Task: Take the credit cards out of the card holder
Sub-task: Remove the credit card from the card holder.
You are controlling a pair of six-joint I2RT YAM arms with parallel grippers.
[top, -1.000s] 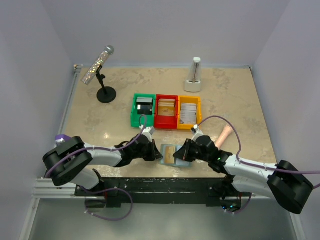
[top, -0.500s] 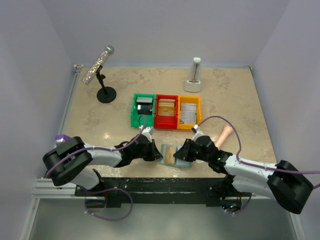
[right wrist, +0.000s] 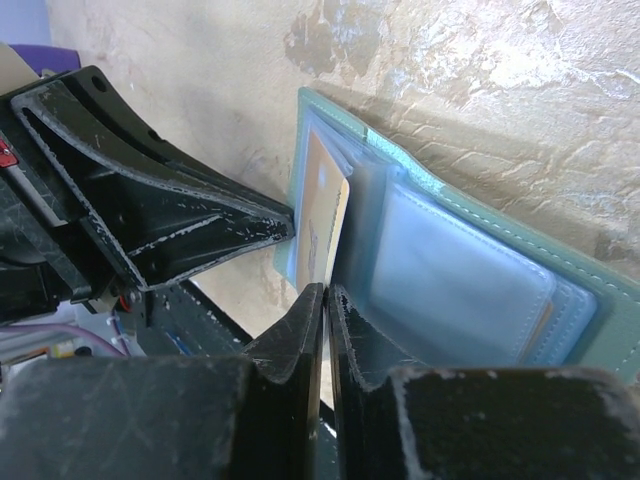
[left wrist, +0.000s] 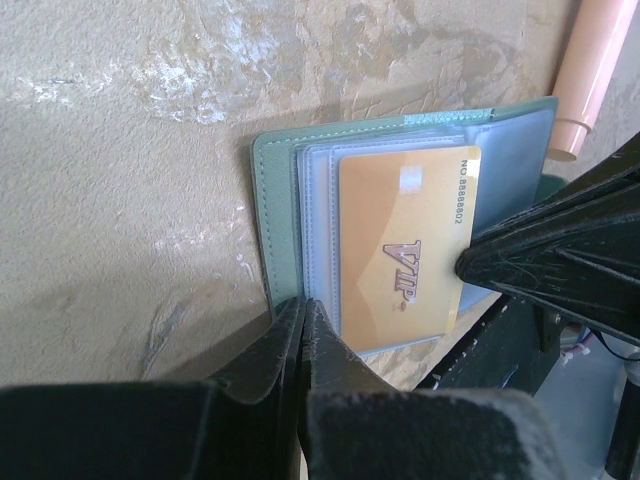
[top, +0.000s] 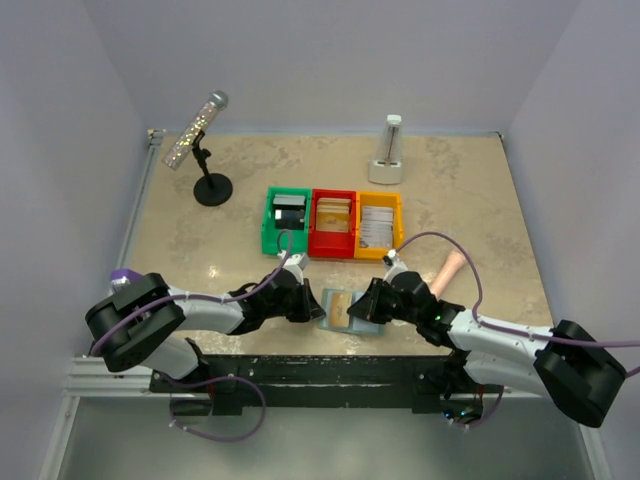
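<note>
The card holder (top: 332,298) lies open and flat near the table's front edge, pale blue-green with clear pockets (right wrist: 460,270). A gold credit card (left wrist: 400,250) marked VIP sticks partway out of a pocket. My left gripper (left wrist: 302,303) is shut, its tips pressing on the holder's (left wrist: 275,220) near-left edge. My right gripper (right wrist: 327,292) comes in from the opposite side, its jaws closed to a thin slit on the edge of the gold card (right wrist: 322,220). In the top view the left gripper (top: 316,311) and right gripper (top: 358,313) flank the holder. Other cards are not clearly visible.
Green (top: 267,235), red (top: 333,248) and yellow (top: 379,250) bins holding cards stand in a row behind the holder. A peach cylinder (top: 448,270) lies right of the right gripper. A microphone stand (top: 210,185) and a white upright object (top: 388,160) stand at the back.
</note>
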